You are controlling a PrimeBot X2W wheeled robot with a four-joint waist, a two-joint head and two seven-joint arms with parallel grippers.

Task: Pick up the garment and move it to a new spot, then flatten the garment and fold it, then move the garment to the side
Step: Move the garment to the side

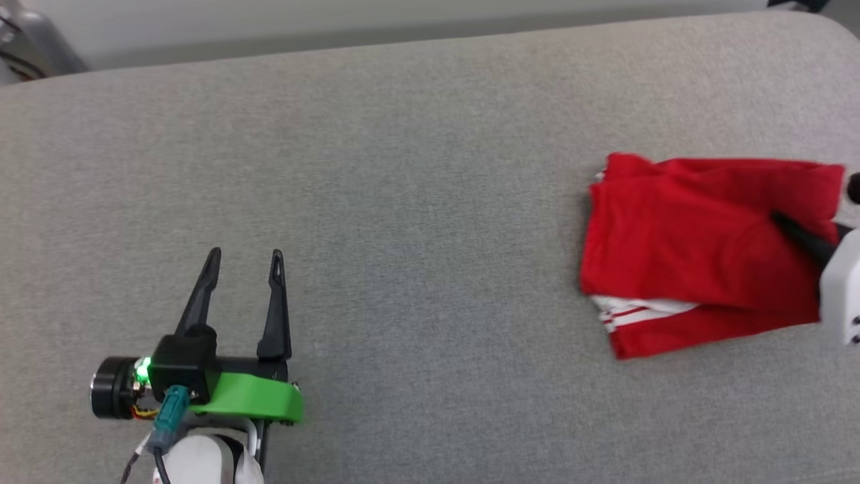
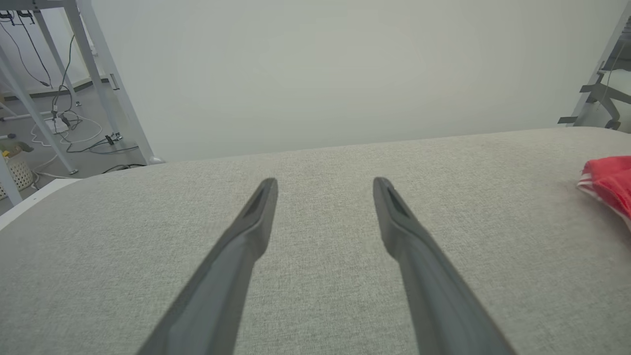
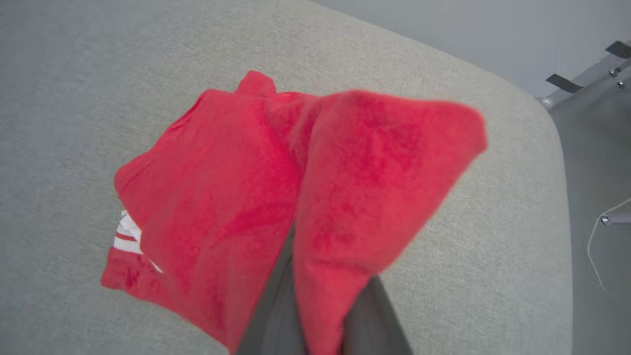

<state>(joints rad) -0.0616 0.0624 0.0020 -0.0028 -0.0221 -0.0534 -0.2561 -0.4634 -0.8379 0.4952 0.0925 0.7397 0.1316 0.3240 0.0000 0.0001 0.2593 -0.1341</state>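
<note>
The garment [image 1: 699,249] is a red shirt folded into a compact bundle at the right side of the grey padded surface, with a striped white sleeve edge [image 1: 638,312] peeking out below. In the right wrist view my right gripper [image 3: 315,276] is shut on a fold of the garment [image 3: 236,197], and the red cloth rises up between its two dark fingers. Only a dark finger [image 1: 803,238] and part of the white housing of it show at the head view's right edge. My left gripper [image 1: 245,259] rests open far to the left, nothing between its fingers [image 2: 256,217]. The garment [image 2: 609,182] shows at that view's right edge.
The grey padded surface [image 1: 416,222] spreads wide between the two arms. Its rounded far right corner [image 3: 537,113] is close to the garment. Beyond the far left edge stand white table legs [image 2: 98,74] and cables on the floor [image 2: 64,128].
</note>
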